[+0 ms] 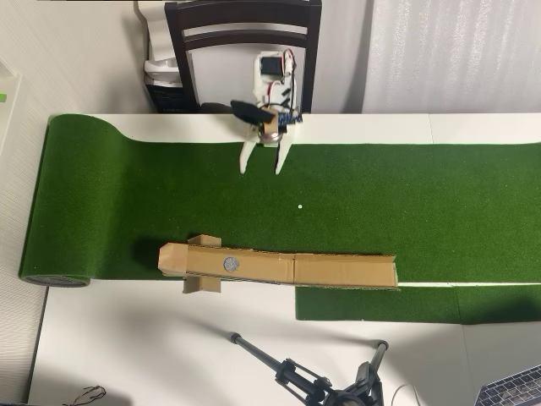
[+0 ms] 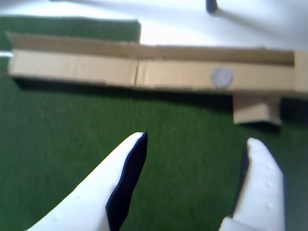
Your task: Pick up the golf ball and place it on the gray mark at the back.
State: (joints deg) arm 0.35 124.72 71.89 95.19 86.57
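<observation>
White table (image 1: 127, 338), dark wooden chair (image 1: 243, 34), pale curtain (image 1: 448, 51)

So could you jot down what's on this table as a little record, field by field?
surface: green turf mat on a white table
arm: white, at the mat's top edge in the overhead view
gripper: open, empty, fingers apart over bare turf
cardboard channel: long tan strip along the mat's lower edge in the overhead view
gray mark: round, on the cardboard, nothing on it
white dot: tiny, on the turf between arm and cardboard
golf ball: not visible in either view
</observation>
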